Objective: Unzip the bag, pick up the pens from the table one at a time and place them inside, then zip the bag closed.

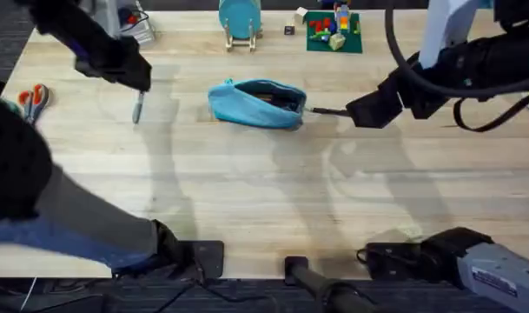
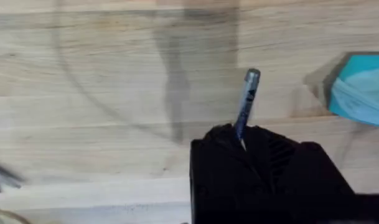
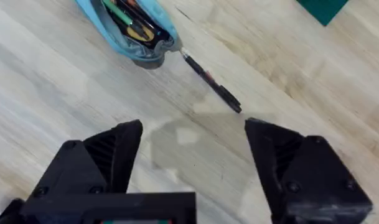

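The light blue bag (image 1: 255, 103) lies unzipped at the table's (image 1: 247, 191) far middle, with coloured items showing inside its mouth (image 3: 130, 25). My left gripper (image 1: 140, 85) is left of the bag, shut on the silver-grey pen (image 1: 138, 108), which sticks out past the fingers (image 2: 246, 99) over the wood. The bag's end (image 2: 363, 93) shows off to the side in the left wrist view. A black pen (image 1: 327, 111) lies on the table touching the bag's right end (image 3: 211, 81). Just right of that pen, my right gripper (image 1: 366, 111) is open and empty (image 3: 192, 146).
Orange- and teal-handled scissors (image 1: 34, 99) lie at the table's left edge. A teal disc on a wooden stand (image 1: 240, 21) and a green plate with small toys (image 1: 333, 31) sit along the far edge. The near half of the table is mostly bare wood.
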